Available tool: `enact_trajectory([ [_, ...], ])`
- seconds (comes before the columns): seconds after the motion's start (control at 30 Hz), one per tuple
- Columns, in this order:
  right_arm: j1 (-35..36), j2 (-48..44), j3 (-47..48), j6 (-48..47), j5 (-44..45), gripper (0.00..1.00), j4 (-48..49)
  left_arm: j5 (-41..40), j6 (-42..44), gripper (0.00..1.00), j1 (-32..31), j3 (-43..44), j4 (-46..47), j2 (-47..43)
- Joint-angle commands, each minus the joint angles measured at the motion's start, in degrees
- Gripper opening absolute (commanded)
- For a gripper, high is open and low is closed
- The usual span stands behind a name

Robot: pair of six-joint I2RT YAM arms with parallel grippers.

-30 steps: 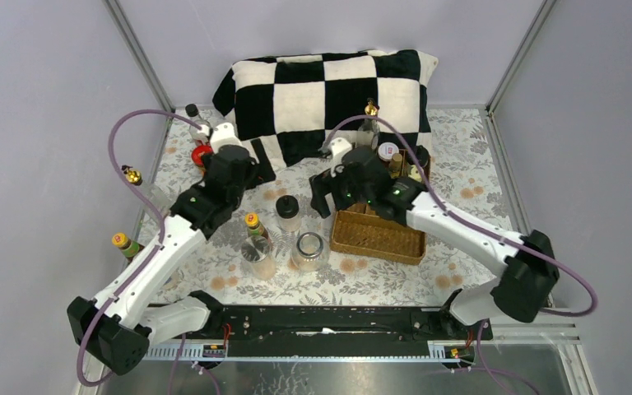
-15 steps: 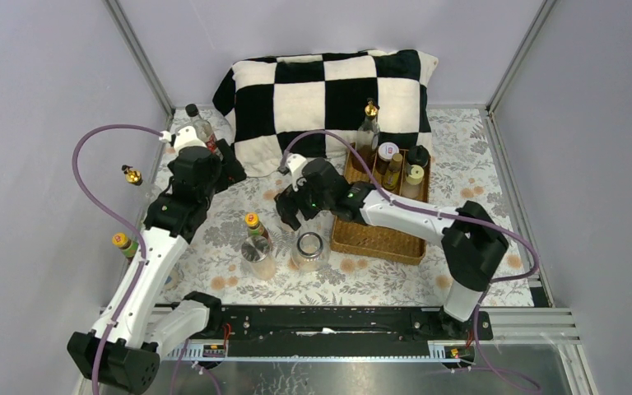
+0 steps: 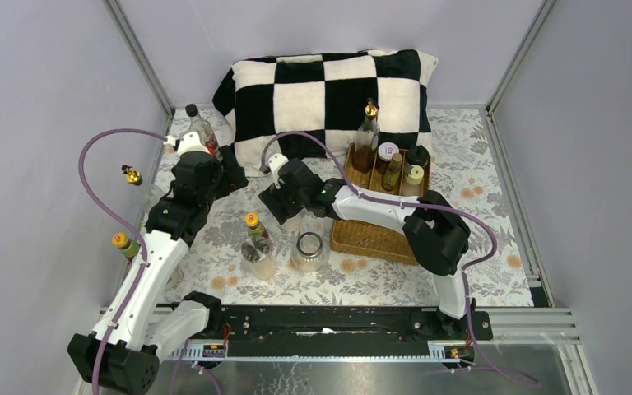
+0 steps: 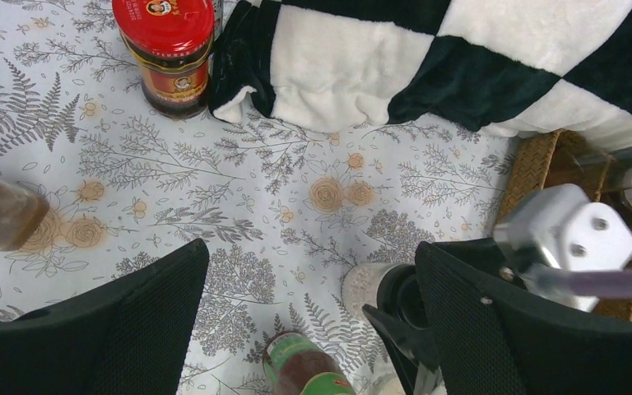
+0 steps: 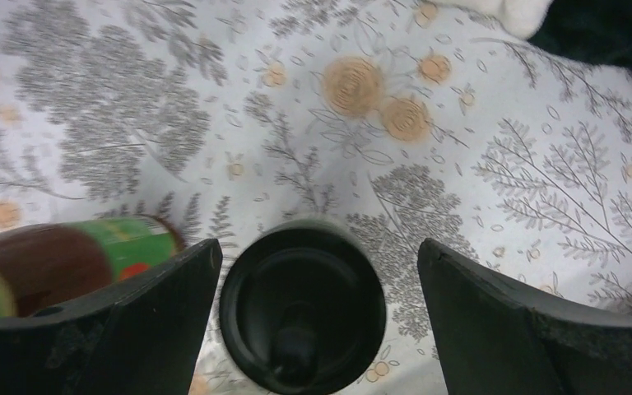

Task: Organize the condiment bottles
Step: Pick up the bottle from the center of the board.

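Since a second ago the right arm has swung left, still reaching across the brown wicker tray (image 3: 376, 239). The right gripper (image 5: 317, 321) now hangs with its jaws spread wide on either side of a short clear jar with a black cap (image 5: 302, 309), gripping nothing. A brown bottle with a green label (image 5: 66, 255) stands just left of that jar. The left arm has pulled toward the far left; the left gripper (image 4: 309, 321) is also wide apart and empty over the grey floral tablecloth (image 4: 214, 189). Beyond it a dark jar with a red lid (image 4: 164, 49) touches the black-and-white checked cushion (image 4: 428, 58); its lid and label carry a small portrait emblem, the writing too small to read. A tall gold-topped bottle (image 3: 369, 132) stands in the tray's far left corner.
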Motion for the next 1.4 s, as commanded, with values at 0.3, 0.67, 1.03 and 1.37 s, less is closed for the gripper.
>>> enact_trajectory([
  [0.3,0.5,-2.1,-1.0,1.4,11.0,0.53,0.4,1.9,1.5,0.99,0.2,-1.4,1.6,-1.4],
  [0.67,0.5,-11.4,4.4,2.5,15.0,0.49,-7.1,1.8,1.1,0.99,0.2,-2.3,1.6,-2.6],
  [1.03,-1.6,-21.9,2.9,4.2,23.5,0.49,-14.3,2.8,1.1,0.99,0.2,-2.4,1.3,-3.0],
  [1.37,-13.5,-28.7,-6.8,6.1,18.6,0.49,-14.3,2.8,1.6,0.99,0.3,-2.1,1.2,-3.1],
])
